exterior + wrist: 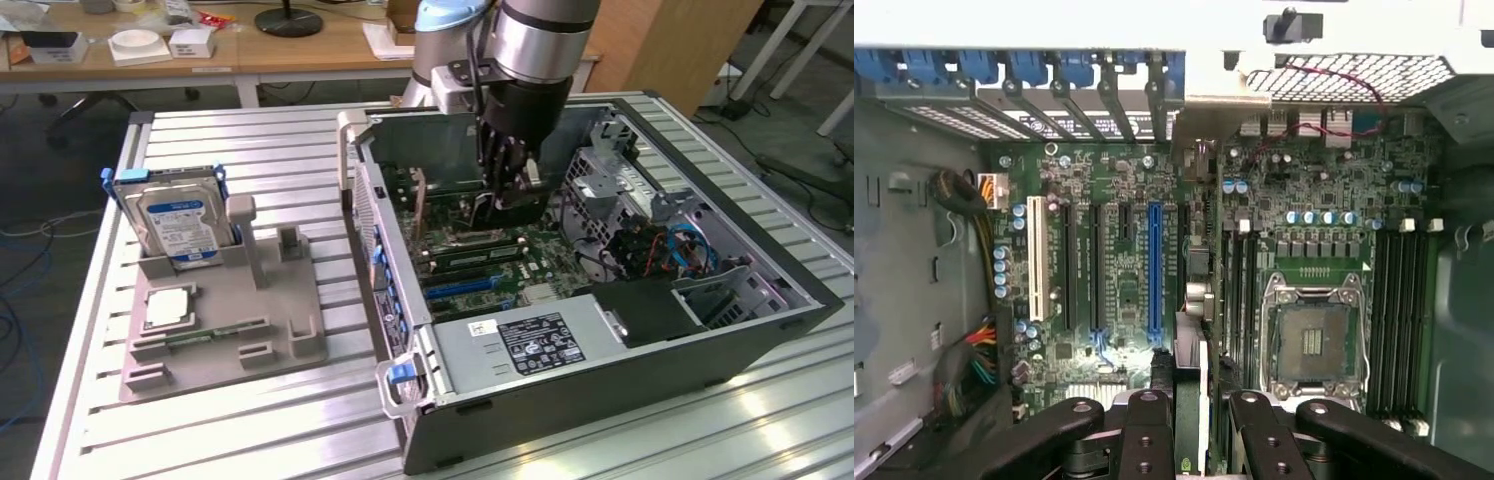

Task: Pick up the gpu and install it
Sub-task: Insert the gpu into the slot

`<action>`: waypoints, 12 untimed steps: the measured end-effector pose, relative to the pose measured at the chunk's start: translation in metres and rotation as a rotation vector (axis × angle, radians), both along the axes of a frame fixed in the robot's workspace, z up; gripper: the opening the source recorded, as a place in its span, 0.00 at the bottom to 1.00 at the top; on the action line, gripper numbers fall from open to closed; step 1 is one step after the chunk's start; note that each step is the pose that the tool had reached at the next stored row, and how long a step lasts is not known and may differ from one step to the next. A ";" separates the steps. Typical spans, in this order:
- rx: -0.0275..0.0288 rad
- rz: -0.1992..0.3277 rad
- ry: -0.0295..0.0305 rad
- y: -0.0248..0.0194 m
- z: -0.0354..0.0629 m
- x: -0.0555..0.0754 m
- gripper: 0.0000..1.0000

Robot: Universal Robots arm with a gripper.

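Pincer [1189, 432]: nearest of all, drawn in narrow and clamped on the gpu [1191, 350], a dark finger [1144, 430] pressed against each flat face.
Gpu position: carried inside the open computer case [667, 340], above the motherboard [1314, 200], edge-on and parallel to the row of expansion slots, just beside the long blue slot [1154, 270]; whether its lower edge touches any slot cannot be told.
Step in hand: judged to be the seating of the card, with the pick-up done and the card not yet seen pushed home.
Alignment: the contact edge should be kept exactly over one slot along its whole length; a slight skew is likely to jam it on the slot's lip.
Bracket end: the end towards the blue latches [1024, 65] at the case wall should be matched to a free opening there, so that nothing is forced.
Descent: a straight, slow press is called for, the card kept upright; a tilt would load one corner first.
Hazards: the cable bundle [982, 340] on one side of the slots and the CPU socket [1309, 335] on the other are near enough to be watched, though neither is touched.
Gpu looks: a thin flat slab, shown as a narrow strip with a pale edge and a glimpse of green board; in the exterior view a dark face is seen below the fingers.
Handling: judged stiff and light; a slip between the fingers is possible under pressing force.
Elsewhere: on the slatted surface [240, 140], well apart from the case, a grey holder [267, 330] is seen with a hard drive [180, 225] standing in it.
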State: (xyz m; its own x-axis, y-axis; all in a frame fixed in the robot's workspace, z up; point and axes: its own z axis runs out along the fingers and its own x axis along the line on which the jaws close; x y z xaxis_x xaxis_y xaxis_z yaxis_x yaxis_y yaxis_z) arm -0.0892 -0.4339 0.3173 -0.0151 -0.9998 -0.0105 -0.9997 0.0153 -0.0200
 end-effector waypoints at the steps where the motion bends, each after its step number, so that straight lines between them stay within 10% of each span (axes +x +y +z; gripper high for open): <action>1: 0.0000 0.000 0.0000 -0.0003 -0.0006 0.000 0.26; 12: 0.0001 -0.002 0.0000 -0.0136 -0.0069 -0.001 0.26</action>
